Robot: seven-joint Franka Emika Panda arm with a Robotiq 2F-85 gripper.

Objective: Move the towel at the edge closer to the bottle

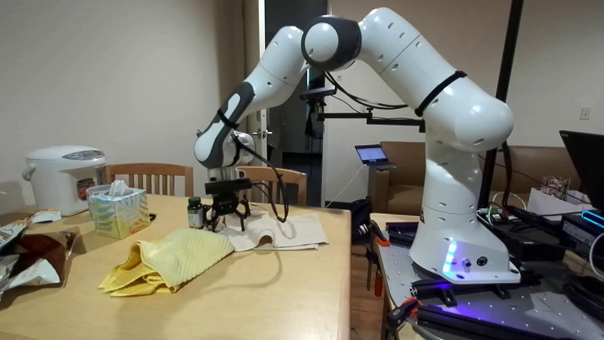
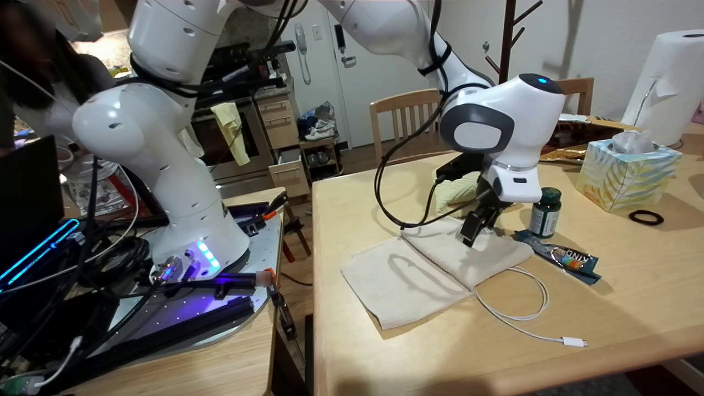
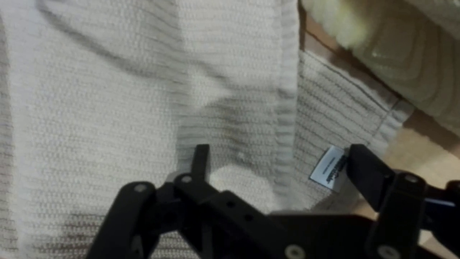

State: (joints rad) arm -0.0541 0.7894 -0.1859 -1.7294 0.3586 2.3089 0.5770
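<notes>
In an exterior view, from the left, the yellow cloth (image 1: 174, 259) might get dragged along, because its edge lies near the gripper (image 1: 228, 230). Next, the bottle (image 1: 195, 212) might tip over if the gripper swings into it, since it stands so near. The gripper is spread wide and holds nothing; it is over the towel (image 1: 278, 231), but I can't tell if it touches it. The towel lies on the desk (image 1: 292, 297), under the gripper, between the bottle and the desk's right edge. If the gripper nips only the top layer, that bit may slide and leave the rest behind.

From the left again, the tissue box (image 1: 119, 212) looks like stiff card, with square corners and leaf shapes. The yellow cloth looks thick and soft, with curvy lines, in a loose heap. The bottle is round and dark and looks hard and smooth. The towel is off-white, with tiny bumpy ribs, folded over in a puffy curl.
</notes>
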